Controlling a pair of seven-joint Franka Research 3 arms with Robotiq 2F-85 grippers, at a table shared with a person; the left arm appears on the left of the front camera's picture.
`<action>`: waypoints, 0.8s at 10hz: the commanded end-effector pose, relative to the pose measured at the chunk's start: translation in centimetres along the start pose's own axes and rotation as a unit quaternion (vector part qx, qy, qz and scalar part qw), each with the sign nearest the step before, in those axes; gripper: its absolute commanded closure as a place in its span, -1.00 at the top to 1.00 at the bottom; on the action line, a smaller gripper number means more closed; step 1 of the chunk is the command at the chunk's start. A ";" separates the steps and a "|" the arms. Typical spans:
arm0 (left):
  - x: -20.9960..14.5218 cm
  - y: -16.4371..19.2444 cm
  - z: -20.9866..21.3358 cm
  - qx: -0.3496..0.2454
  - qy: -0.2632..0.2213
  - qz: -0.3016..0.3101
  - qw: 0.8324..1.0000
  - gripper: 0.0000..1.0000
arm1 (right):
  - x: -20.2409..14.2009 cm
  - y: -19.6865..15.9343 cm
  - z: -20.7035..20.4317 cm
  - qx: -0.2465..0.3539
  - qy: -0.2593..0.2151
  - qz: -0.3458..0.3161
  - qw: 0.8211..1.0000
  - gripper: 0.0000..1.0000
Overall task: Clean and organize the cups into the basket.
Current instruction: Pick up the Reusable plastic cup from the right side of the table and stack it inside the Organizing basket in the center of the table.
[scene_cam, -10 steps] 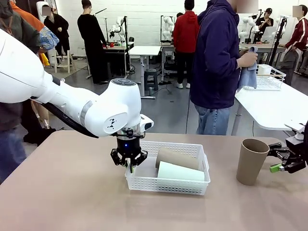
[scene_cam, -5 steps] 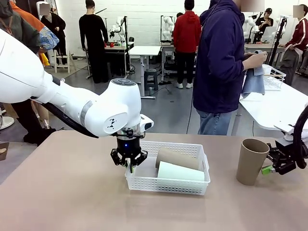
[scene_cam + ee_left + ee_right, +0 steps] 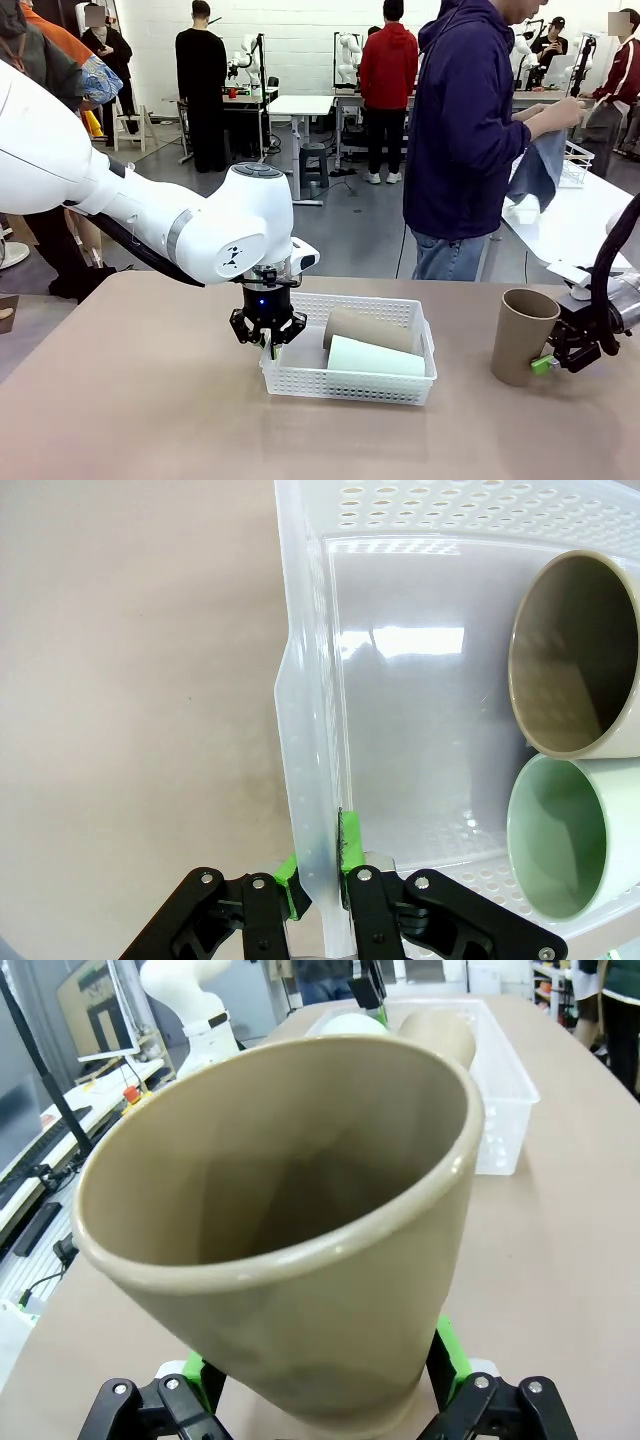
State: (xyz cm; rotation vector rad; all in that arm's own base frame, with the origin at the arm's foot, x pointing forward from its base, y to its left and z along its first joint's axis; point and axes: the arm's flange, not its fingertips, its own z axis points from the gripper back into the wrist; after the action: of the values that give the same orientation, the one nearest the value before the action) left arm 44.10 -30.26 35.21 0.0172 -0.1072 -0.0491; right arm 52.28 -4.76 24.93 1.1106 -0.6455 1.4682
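The white mesh basket (image 3: 350, 386) sits mid-table with a tan cup (image 3: 365, 328) and a mint green cup (image 3: 375, 357) lying on their sides in it. My left gripper (image 3: 268, 345) is shut on the basket's left wall. The left wrist view shows its green pads pinching that wall (image 3: 300, 680), with the left gripper (image 3: 320, 880) below the tan cup's mouth (image 3: 575, 660) and the mint cup's mouth (image 3: 560, 840). A second tan cup (image 3: 522, 335) stands upright at the right. My right gripper (image 3: 548, 360) holds its lower body, with the pads against both sides of the cup (image 3: 300, 1210).
A person in a dark blue hoodie (image 3: 465, 130) stands at the far side, turned right, holding a blue cloth (image 3: 540, 170) over a white side table (image 3: 570, 235). Bare tabletop lies left of and in front of the basket.
My right gripper slid left to the upright tan cup and its jaws narrowed onto it. The person turned right and lowered the cloth. The left arm stayed still.
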 end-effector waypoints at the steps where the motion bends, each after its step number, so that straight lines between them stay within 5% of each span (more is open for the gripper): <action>1: -0.2 0.1 0.2 0.000 -0.003 -0.001 1.000 -1.00 | -0.3 0.1 -0.1 0.018 0.006 0.015 1.000 0.44; 3: -0.2 0.1 0.2 0.000 -0.003 -0.001 1.000 -1.00 | -0.3 0.1 0.0 0.027 0.009 0.014 1.000 -0.72; 4: -0.2 0.1 0.2 0.000 -0.003 -0.001 1.000 -1.00 | -0.3 0.1 0.0 0.029 0.010 0.014 0.999 -1.00; 6: -0.2 0.1 0.2 0.000 -0.003 -0.001 1.000 -1.00 | -0.3 0.1 0.0 0.029 0.011 0.015 0.999 -1.00; 7: -0.2 0.1 0.2 0.000 -0.003 -0.001 1.000 -1.00 | -0.1 0.3 0.1 0.025 0.008 0.016 1.000 -0.54; 8: -0.2 0.1 0.2 0.000 -0.003 -0.001 1.000 -1.00 | 0.8 0.8 0.5 0.009 -0.005 0.023 1.000 -0.54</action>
State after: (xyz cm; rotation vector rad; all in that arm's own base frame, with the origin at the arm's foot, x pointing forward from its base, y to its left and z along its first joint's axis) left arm 44.10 -30.26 35.21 0.0172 -0.1071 -0.0491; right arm 52.08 -4.79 25.19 1.1226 -0.6259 1.4994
